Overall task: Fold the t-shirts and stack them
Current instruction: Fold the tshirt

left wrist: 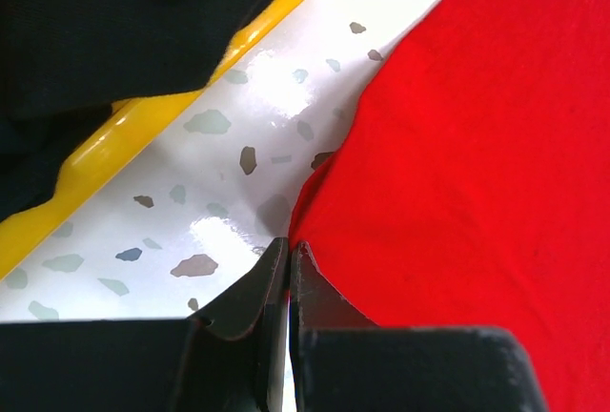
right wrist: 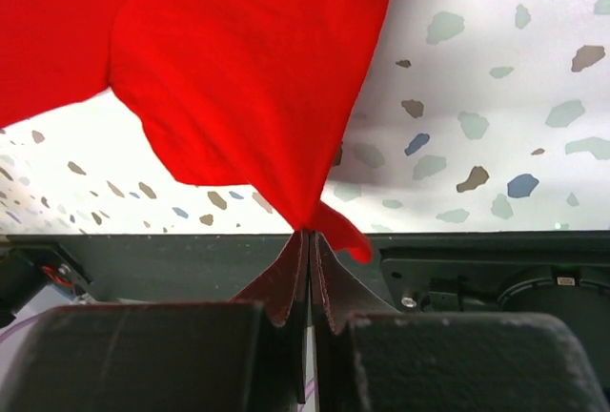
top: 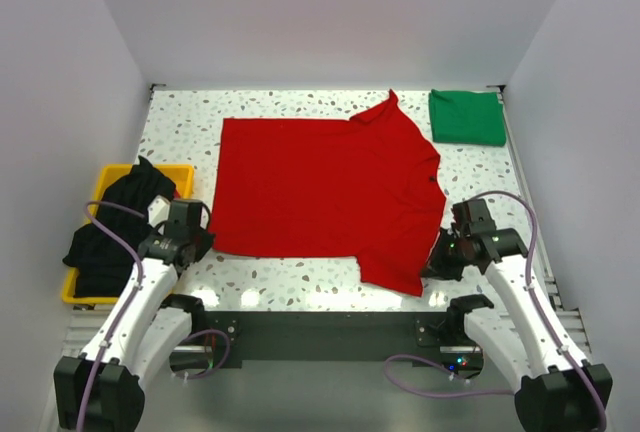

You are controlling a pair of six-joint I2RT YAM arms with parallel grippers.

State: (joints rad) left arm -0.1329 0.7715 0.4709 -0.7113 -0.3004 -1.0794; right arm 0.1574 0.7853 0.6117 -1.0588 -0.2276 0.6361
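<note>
The right gripper (right wrist: 309,236) and, seemingly, the left gripper (left wrist: 288,252) were clamped shut on edges of the bright red cloth t-shirt (top: 320,182).

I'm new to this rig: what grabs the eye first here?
A red t-shirt lies spread across the middle of the table, its sides pinched by the left gripper and right gripper. A folded green shirt sits at the far right corner; a black shirt spills from a yellow bin at left.
</note>
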